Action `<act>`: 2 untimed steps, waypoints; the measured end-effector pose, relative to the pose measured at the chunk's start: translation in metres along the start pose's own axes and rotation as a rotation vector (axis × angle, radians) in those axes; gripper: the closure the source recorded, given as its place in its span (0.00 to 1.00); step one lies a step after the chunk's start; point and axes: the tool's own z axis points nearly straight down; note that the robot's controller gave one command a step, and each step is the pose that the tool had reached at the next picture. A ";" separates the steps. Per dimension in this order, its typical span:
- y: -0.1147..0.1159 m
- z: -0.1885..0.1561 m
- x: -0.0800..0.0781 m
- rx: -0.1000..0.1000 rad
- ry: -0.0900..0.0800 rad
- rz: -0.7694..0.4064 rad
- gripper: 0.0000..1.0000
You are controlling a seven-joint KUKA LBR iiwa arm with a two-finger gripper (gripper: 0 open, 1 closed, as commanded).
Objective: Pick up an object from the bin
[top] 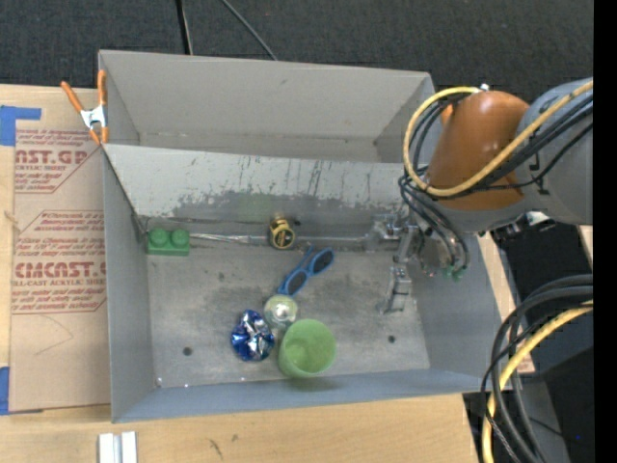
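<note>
Pincer (395,297) is down inside the bin (260,114), low over the grey floor in the right half, near the right wall and about midway between the rear and front walls. Spread or pressed together: cannot tell from this angle, as the metal parts overlap into one narrow shape. It stands over a bare patch of floor, apart from every loose item. Above it the wrist carries an orange cover (477,148) with yellow and black cables (421,133) looped around it, reaching in over the bin's right rim. Nearest loose item: a blue elongated plastic piece (306,270), lying slantwise on the floor to the left of the pincer, near the bin's middle, clear of it. Behind that, close to the foot of the rear wall, sits a small brass-coloured metal part (281,232). Toward the front wall, a cluster of three: a pale shiny ball (281,310) just at the lower end of the blue piece, a crumpled blue foil ball (253,337) to its front left, and a green round cup-like object (308,347) to its front right, the three touching or nearly so. Farthest from the pincer: a green toy brick (168,241) in the rear left corner of the floor, well apart from the rest.
</note>
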 end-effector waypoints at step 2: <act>0.097 0.019 -0.002 0.002 -0.014 -0.056 0.00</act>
